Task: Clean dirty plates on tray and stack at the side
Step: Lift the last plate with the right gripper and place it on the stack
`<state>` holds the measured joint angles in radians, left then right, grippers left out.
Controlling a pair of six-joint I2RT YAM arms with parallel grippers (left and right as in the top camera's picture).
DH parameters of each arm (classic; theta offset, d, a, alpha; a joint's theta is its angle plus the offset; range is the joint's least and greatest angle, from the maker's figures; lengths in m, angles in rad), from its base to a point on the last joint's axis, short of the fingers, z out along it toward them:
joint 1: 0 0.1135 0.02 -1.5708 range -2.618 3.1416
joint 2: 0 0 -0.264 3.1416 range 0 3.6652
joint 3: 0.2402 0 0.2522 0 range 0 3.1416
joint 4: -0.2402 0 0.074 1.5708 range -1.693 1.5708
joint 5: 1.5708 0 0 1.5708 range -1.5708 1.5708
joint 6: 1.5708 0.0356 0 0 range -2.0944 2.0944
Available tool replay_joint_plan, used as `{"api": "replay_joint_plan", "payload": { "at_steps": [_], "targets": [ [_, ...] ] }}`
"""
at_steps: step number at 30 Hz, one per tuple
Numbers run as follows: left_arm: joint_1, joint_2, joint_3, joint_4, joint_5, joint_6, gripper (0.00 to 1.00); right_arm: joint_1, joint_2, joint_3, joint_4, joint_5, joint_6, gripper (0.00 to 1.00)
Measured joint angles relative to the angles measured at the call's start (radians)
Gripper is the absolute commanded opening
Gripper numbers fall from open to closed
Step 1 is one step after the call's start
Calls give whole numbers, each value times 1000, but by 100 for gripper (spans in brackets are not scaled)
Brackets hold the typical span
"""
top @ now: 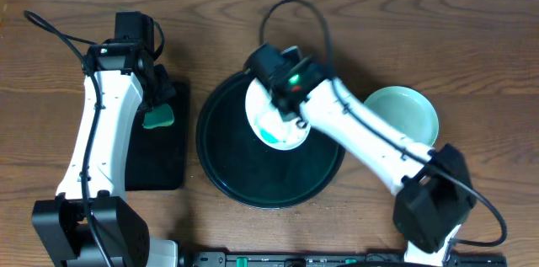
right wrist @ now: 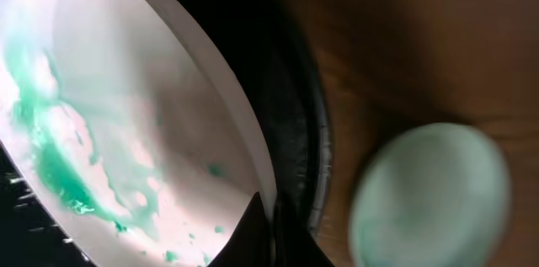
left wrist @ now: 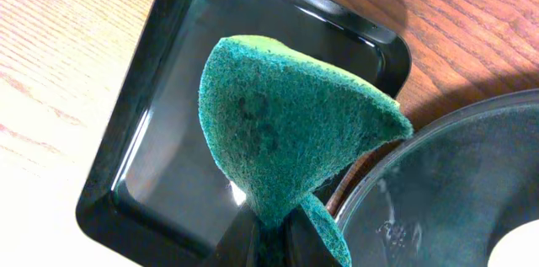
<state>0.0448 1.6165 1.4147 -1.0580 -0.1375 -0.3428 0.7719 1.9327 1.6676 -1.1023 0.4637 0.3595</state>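
Overhead view. Item: white plate, green smears on its face, over the upper half of the round dark tray. Right gripper clamped on the plate's right rim; whether the plate is lifted clear of the tray cannot be told. Second plate, pale, on the table just right of the round tray. Left gripper pinched on a green sponge, above a rectangular black tray left of the round one.
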Motion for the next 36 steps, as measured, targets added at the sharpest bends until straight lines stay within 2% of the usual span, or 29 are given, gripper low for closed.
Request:
{"api": "replay_joint_plan", "payload": {
  "at_steps": [9,19,29,36],
  "targets": [
    [0,0,0,1,0,0,7,229,-40,0,-67,480,78,1],
    [0,0,0,1,0,0,7,325,-56,0,-81,813,90,1],
    [0,0,0,1,0,0,7,325,-56,0,-84,886,121,1],
    [0,0,0,1,0,0,7,298,-56,0,-84,741,135,1]
  ]
}}
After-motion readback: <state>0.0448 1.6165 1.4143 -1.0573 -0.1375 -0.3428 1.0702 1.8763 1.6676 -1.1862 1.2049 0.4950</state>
